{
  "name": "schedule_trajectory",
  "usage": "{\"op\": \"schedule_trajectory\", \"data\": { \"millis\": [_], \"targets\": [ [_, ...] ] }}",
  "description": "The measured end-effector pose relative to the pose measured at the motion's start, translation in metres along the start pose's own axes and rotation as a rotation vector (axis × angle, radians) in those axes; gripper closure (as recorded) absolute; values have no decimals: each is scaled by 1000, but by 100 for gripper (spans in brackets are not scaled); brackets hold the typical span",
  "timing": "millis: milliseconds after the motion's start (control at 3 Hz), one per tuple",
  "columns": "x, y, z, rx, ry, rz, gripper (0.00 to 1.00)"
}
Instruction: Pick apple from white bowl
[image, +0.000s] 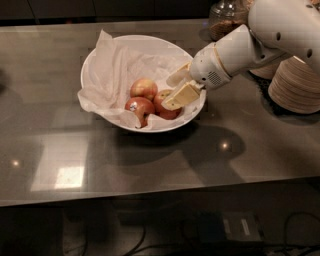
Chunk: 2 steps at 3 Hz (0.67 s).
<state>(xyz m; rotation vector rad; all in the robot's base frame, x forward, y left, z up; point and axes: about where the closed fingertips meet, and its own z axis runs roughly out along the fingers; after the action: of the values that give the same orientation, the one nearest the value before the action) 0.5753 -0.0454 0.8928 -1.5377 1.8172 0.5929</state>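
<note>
Gripper, fingers spread and empty, reaches over the rim into the white bowl. The nearest apple lies just under its lower finger, and the other apples sit beyond its tips on tissue. The spread likely prepares it to straddle the fruit.

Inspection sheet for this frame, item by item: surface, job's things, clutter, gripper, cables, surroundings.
Surface: glossy grey table, with light reflections on it.
Job's things: white bowl lined with tissue; three apples inside, back apple, front apple, right apple partly behind a finger.
Clutter: paper bowls stacked at right; glass jar at the far edge.
Gripper: gripper over the bowl's right side, fingers apart at the right apple, not closed on it.
Cables: cables looping below the table's near edge.
Surroundings: dark; nothing else seen.
</note>
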Motion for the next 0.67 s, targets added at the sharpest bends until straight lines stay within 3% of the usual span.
{"op": "schedule_trajectory", "data": {
  "millis": [667],
  "targets": [
    [7, 0, 22, -20, 25, 20, 55]
  ]
}}
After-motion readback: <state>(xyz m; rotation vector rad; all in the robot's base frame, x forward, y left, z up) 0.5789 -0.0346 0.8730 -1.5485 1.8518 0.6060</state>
